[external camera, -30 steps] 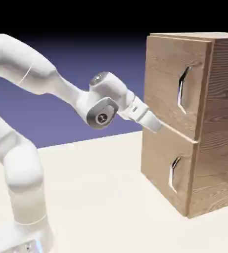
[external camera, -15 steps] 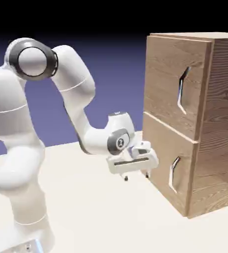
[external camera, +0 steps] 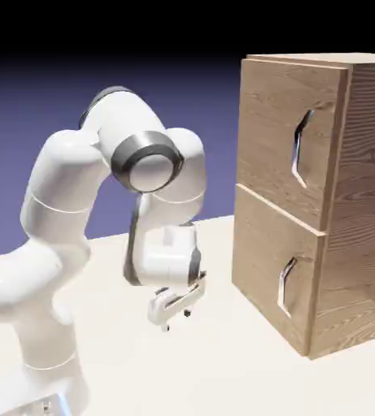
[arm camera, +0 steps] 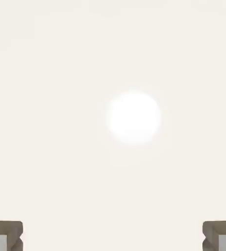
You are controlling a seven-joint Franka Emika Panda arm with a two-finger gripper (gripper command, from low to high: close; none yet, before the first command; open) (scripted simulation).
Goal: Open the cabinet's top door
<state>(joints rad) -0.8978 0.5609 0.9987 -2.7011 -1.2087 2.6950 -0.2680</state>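
Observation:
The light-brown wood-grain cabinet (external camera: 361, 203) stands at the right of the exterior view. Its top door (external camera: 284, 138) is flush with the front and carries a slim angular silver handle (external camera: 300, 148). My gripper (external camera: 176, 318) hangs low over the table, well to the left of the cabinet, pointing down with its fingers open and nothing between them. In the hand view my gripper (arm camera: 113, 236) shows only as two grey fingertips (arm camera: 6, 235) far apart at the bottom corners, over plain pale table with a bright spot.
Below the top door is a bottom door (external camera: 272, 264) with a similar silver handle (external camera: 285, 286), also shut. The cream table (external camera: 223, 366) extends between my arm's base and the cabinet.
My arm has swung away from the seam between the doors, down and to the left, folding over the table. The gripper now points downward. Both doors stay shut.

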